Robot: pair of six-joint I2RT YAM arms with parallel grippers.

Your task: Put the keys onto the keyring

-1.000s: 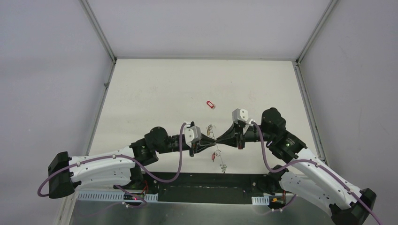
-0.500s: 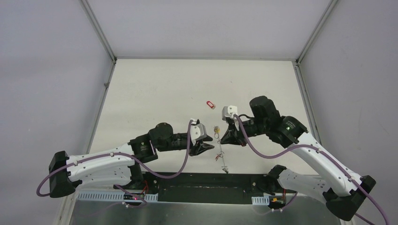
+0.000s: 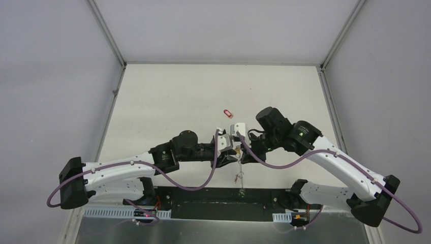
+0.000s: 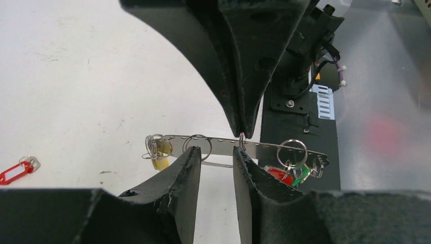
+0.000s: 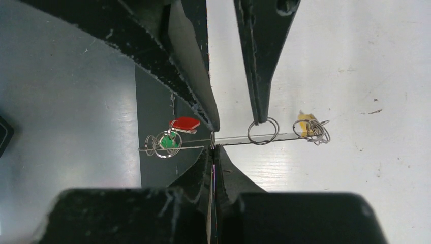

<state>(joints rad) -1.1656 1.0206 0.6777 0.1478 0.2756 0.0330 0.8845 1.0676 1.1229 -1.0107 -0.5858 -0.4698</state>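
The keyring (image 4: 274, 148), seen edge-on as a thin grey metal band, is held level in the air over the near edge of the white table (image 3: 167, 101), between the two arms. In the left wrist view, keys with a yellow tag (image 4: 161, 150) bunch at its 9 o'clock end. Keys with a red tag (image 4: 278, 175) and a green tag (image 4: 301, 173) hang at its 3 o'clock end. The right gripper (image 5: 212, 148) is pinched tight on the middle of the keyring. The left gripper (image 4: 214, 155) faces it with its jaws narrowly apart, both on the same side of the band just beside that grip and clamping nothing. From above, one loose red-tagged key (image 3: 228, 113) lies on the table at about 12 o'clock from the grippers.
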